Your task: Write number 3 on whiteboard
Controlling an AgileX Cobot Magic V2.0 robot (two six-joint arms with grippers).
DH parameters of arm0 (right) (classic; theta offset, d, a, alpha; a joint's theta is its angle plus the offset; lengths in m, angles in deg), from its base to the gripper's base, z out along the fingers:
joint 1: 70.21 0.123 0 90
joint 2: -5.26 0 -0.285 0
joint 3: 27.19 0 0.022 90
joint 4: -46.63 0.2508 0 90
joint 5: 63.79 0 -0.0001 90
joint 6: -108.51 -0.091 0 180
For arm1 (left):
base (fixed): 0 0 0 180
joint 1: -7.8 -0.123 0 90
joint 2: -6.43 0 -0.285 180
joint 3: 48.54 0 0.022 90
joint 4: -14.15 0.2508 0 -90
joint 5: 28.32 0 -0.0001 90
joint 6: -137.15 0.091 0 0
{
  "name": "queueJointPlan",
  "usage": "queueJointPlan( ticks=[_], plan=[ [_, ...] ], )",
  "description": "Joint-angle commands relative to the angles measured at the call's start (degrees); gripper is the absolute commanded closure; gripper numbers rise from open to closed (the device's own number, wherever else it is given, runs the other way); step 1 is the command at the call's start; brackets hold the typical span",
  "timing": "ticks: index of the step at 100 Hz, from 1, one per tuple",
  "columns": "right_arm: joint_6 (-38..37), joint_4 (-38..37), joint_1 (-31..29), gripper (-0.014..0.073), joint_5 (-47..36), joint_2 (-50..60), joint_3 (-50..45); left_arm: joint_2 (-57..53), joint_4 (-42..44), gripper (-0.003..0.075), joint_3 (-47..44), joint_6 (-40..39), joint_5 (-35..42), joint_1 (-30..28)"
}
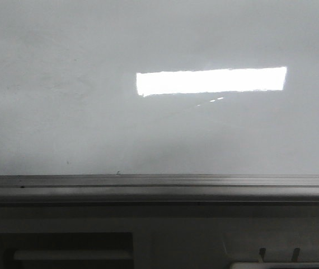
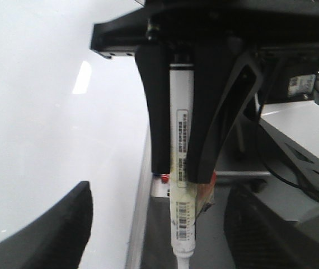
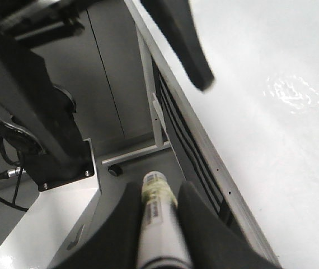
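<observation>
The whiteboard fills the front view, glossy pale grey with a grey metal edge rail. I see no number 3 on it, only a bright rectangular glare. No gripper shows in the front view. My right gripper is shut on a white marker pen, off the board beside its rail. In the left wrist view the right gripper holds the pen lengthwise. My left gripper is open, with the pen's end between its spread fingers. One left finger hangs over the board.
Beyond the board's rail are a grey cabinet face, a black arm mount with cables, and a white base. A white box and cables lie past the pen in the left wrist view.
</observation>
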Motion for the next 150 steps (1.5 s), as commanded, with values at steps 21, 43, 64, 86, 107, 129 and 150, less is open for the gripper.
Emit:
queueJointPlan(
  ticks=[21, 43, 64, 86, 107, 129, 150],
  plan=[
    [-0.2, 1.0, -10.2, 0.0634, -5.6, 0.5, 1.7, -20.7, 14.7, 0.0436, 0.5, -22.3, 4.3, -7.2],
    [-0.2, 1.0, -21.6, 0.0634, -5.8, -0.1, 1.9, -35.7, 21.1, 0.0680, -6.7, -32.9, 6.5, -8.3],
    [-0.2, 1.1, -22.1, 0.0634, -8.5, -3.8, 1.9, -43.4, 14.4, 0.0741, -16.7, -33.3, 12.4, -8.3],
    [-0.2, 1.0, -22.1, 0.0634, -9.3, -8.3, 5.8, -43.9, 7.9, 0.0741, -21.7, -33.3, 16.8, -8.3],
    [-0.2, 0.6, -22.1, 0.0634, -9.6, -11.3, 9.8, -43.9, 7.5, 0.0741, -21.7, -33.3, 16.9, -8.3],
    [-0.2, 0.5, -22.2, 0.0634, -9.6, -13.9, 9.8, -43.9, 7.1, 0.0741, -21.7, -33.3, 16.7, -8.3],
    [-0.2, 0.1, -22.6, 0.0634, -9.4, -15.5, 9.8, -43.9, 7.1, 0.0741, -21.7, -33.3, 16.5, -8.3]
  ],
)
